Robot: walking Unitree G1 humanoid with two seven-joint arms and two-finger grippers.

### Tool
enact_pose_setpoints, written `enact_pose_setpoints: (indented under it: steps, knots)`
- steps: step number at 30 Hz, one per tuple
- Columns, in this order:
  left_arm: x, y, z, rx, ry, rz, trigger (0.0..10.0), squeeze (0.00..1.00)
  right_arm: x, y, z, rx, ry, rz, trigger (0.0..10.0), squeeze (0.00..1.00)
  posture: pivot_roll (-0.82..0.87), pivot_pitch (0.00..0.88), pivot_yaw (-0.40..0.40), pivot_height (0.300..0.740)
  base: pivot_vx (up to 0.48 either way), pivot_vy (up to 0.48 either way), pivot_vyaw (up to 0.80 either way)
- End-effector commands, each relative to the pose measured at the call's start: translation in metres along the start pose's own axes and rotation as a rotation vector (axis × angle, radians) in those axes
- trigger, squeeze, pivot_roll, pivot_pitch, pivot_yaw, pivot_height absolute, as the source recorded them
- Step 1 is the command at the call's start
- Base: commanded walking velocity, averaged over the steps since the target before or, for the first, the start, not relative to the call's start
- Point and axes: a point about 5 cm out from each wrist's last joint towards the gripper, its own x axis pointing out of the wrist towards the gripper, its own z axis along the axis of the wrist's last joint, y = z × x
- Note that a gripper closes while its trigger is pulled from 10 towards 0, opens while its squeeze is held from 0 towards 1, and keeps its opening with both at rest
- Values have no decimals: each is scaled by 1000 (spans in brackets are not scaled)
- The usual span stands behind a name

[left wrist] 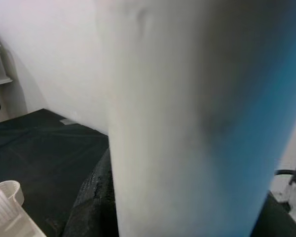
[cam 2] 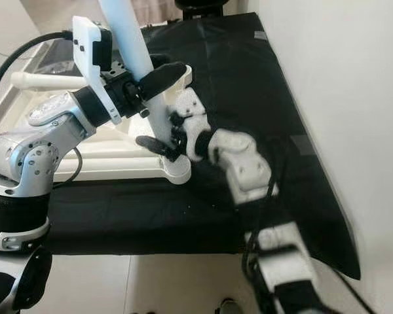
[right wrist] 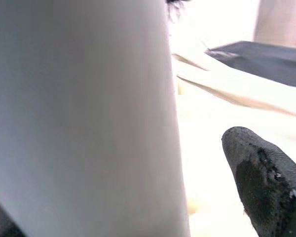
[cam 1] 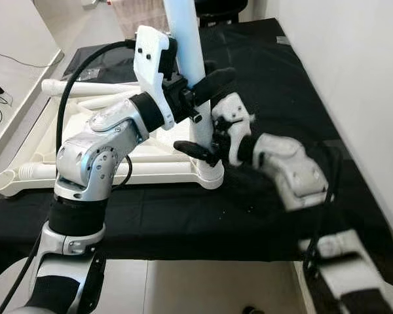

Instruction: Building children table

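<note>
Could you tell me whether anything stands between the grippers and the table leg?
Nothing visible does: the left gripper is clamped on the leg, and the right gripper is at its base by the frame.

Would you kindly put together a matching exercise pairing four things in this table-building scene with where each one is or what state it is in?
Column one:
1. left hand
2. right hand
3. table leg
4. table frame

Column two:
A. lies flat on the black cloth
B. stands upright in the frame's corner socket
C. closed on the leg higher up
D. low on the leg, near the socket

Pairs: 1-C, 2-D, 3-B, 4-A
</note>
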Motion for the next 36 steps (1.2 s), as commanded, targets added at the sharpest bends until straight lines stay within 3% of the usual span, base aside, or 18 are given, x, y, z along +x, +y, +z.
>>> enact_pose_setpoints:
  steps: [1,2,7,11,19,20,22,23,24,26,28,29,30,31,32,34,36]
  knots:
    - [2,-10,-5,-17,22,-59,0,0,12,9,-1,13,-1,135,8471,0,35,226,127,740,0,0,0]
    - [1,-10,-5,-17,24,-62,0,0,13,9,0,14,-1,171,0,0,39,231,129,740,0,0,0]
    - [1,-10,-5,-20,31,-66,0,0,19,12,0,-7,16,298,0,0,44,235,130,740,0,0,0]
    - [1,-10,-6,-22,34,-67,0,0,24,12,-2,-7,25,323,0,0,43,237,131,740,0,0,0]
    - [1,-11,-7,-26,37,-69,0,0,25,3,-8,-1,45,252,0,0,37,240,133,740,0,0,0]
    - [1,-11,-8,-25,39,-69,1137,0,24,1,-9,0,44,221,0,0,29,243,131,740,0,0,0]
    - [1,-11,-8,-23,41,-68,1137,0,23,-1,-9,0,44,198,0,0,29,243,131,740,0,0,0]
    - [1,-12,-9,-13,44,-66,10000,0,21,-3,-10,4,40,162,0,0,23,247,126,740,0,0,0]
    - [1,-12,-10,-28,42,-63,10000,1000,18,-2,-14,0,45,114,0,0,19,249,122,740,0,0,0]
    - [0,-12,-10,-40,39,-62,10000,1000,16,-2,-17,-3,49,85,0,0,17,251,121,740,0,0,0]
    - [1,-12,-9,-23,37,-50,10000,1000,11,9,-30,-4,77,4,0,0,18,259,115,740,0,0,0]
    - [1,-13,-9,-9,43,-47,10000,0,10,16,-51,6,157,-245,0,0,19,265,103,740,0,0,0]
    - [1,-13,-9,-9,43,-47,10000,0,10,16,-51,6,157,-245,0,0,19,265,103,740,0,0,0]
    - [1,-13,-8,-4,46,-42,10000,0,3,36,-74,49,231,-433,0,0,23,271,98,740,0,0,0]
    - [1,-13,-8,-4,46,-42,10000,0,3,36,-74,49,231,-433,0,0,23,271,98,740,0,0,0]
    - [1,-11,-7,-7,47,-38,10000,0,0,69,-98,180,288,-592,0,0,19,278,123,740,0,0,0]
    - [1,-10,-7,-9,46,-39,10000,0,6,74,-96,205,268,-583,0,0,11,267,128,740,0,0,0]
